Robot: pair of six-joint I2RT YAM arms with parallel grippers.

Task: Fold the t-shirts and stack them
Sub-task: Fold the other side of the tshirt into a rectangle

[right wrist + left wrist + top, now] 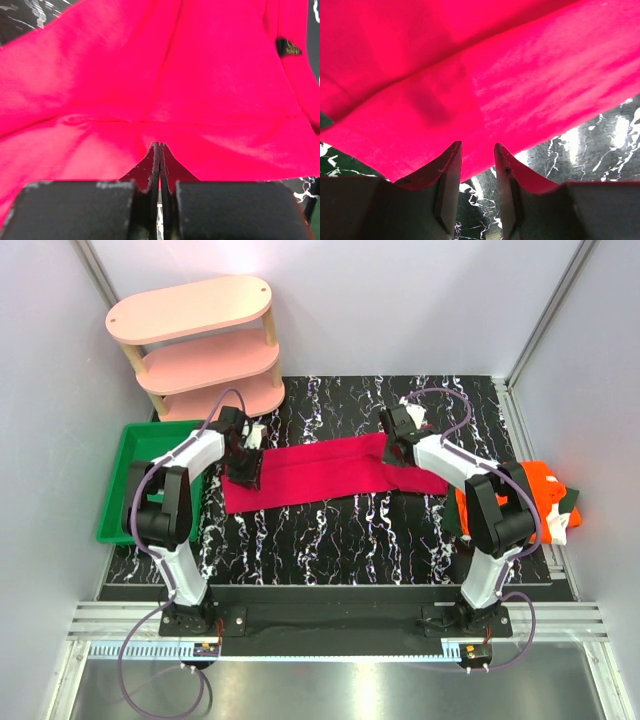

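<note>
Crimson t-shirt [320,472]: lies as a long band across the marbled tabletop [340,535]; probably soft, light and limp, so best taken at its end corners; left claw [477,150] spread at its edge; right claw [159,146] pressed together, hold on cloth unclear.

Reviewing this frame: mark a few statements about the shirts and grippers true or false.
1. The crimson t-shirt lies spread on the marbled mat. True.
2. The right gripper has its jaws wide apart. False: they are pressed together.
3. The orange t-shirt lies in the green tray. False: it lies at the far right, the tray at the far left.
4. The left gripper has its jaws apart. True.
</note>
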